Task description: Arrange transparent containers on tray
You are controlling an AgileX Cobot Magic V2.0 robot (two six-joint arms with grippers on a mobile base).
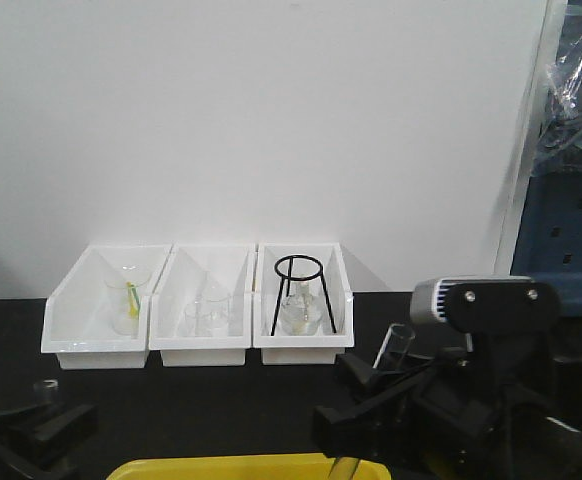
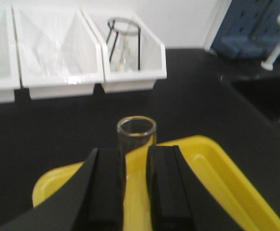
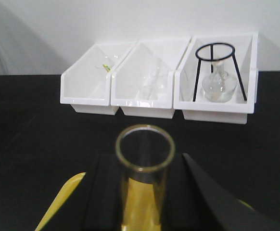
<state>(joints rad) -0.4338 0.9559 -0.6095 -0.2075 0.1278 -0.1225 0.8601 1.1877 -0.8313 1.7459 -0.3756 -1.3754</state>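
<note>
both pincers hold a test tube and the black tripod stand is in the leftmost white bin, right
Not the leftmost: the black tripod stand is in the rightmost white bin, as the exterior front-facing view shows. The rest holds.

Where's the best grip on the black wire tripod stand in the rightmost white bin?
Probably the top ring of the tripod, from above: it stands upright, ring exposed, while the white bin's walls and the round glass flask under it crowd the legs.
</note>
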